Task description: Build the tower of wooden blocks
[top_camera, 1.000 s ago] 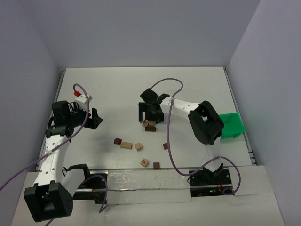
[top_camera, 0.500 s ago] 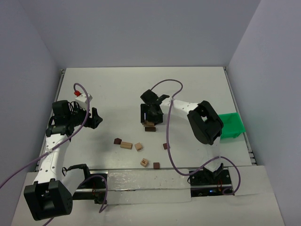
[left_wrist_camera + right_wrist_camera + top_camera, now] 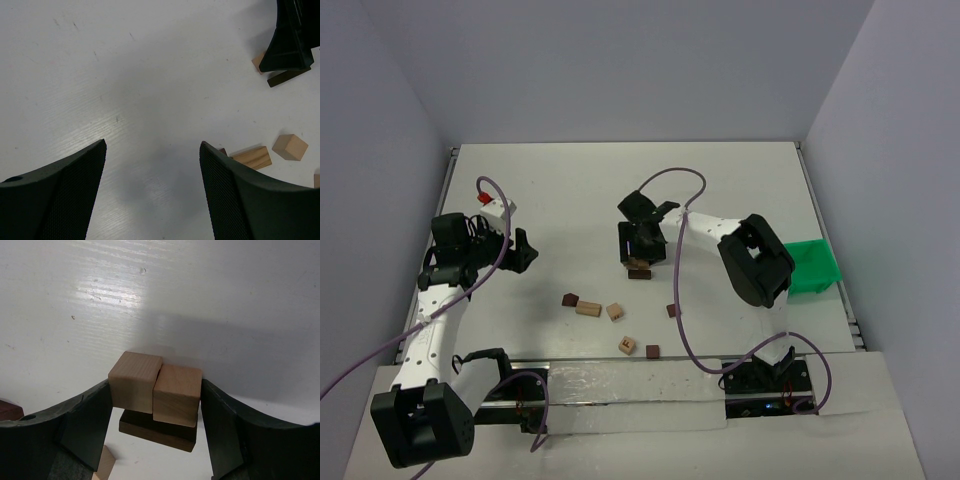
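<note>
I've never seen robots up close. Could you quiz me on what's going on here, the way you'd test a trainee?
1. True or false: the left end effector is holding a block.
2. How many light tan cubes sit between the fingers of the right end effector? A) one B) two C) three
3. Fill in: beside those cubes is a ____ brown brick.
Key: 1 false, it is open and empty; 2 B; 3 dark.
</note>
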`<state>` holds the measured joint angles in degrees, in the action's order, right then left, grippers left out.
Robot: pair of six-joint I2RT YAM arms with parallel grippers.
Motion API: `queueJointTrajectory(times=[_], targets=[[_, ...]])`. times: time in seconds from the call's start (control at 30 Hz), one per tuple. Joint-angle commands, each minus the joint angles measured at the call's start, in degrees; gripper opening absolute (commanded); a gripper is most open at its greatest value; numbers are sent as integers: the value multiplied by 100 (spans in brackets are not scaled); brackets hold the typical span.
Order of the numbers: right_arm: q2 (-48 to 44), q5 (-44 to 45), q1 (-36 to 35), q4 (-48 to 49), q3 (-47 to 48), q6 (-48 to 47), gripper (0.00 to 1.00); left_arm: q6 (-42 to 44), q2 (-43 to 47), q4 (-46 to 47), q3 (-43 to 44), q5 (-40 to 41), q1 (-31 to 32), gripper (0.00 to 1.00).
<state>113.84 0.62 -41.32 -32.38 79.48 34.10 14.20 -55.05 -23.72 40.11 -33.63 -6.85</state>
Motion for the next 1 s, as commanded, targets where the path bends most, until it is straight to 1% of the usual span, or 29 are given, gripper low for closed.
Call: queueJointTrajectory(times=[0.0, 0.13, 0.2, 0.23, 0.3, 0.4, 0.47, 0.53, 0.63, 0.73, 0.77, 0.83, 0.97], targets=[[31, 62, -52, -50, 300, -500, 70, 85, -32, 210, -16, -61, 14, 81], [186, -197, -52, -332, 708, -1329, 64, 180, -32, 146, 19, -120, 11, 81], [208, -531, -45, -418, 857, -1983, 61, 278, -40, 58, 45, -186, 16, 81], [202, -662, -49, -464, 956, -2244, 59, 306, -41, 37, 56, -221, 11, 81], [166, -851, -52, -482, 1089, -2694, 52, 338, -33, 8, 67, -310, 8, 81], [304, -818, -86, -655, 1372, -3326, 49, 330, -41, 25, 75, -320, 16, 81], [584, -530, -158, -1091, 1835, -3837, 49, 338, -77, 34, 76, -320, 17, 81], [730, -573, -176, -1220, 2055, -4122, 49, 339, -103, 35, 76, -329, 16, 81], [860, -729, -255, -1289, 2071, -4860, 50, 365, -94, 43, 85, -329, 17, 81], [981, -775, -347, -1352, 2077, -5271, 51, 371, -75, 36, 82, -309, 8, 81], [1047, -797, -406, -1358, 2071, -5559, 52, 361, -48, 45, 74, -303, 8, 81], [1110, -758, -462, -1359, 2071, -5820, 55, 298, -8, 84, 51, -319, 0, 81], [1246, -796, -541, -1377, 2153, -6104, 61, 185, 112, 106, 18, -484, -9, 81]])
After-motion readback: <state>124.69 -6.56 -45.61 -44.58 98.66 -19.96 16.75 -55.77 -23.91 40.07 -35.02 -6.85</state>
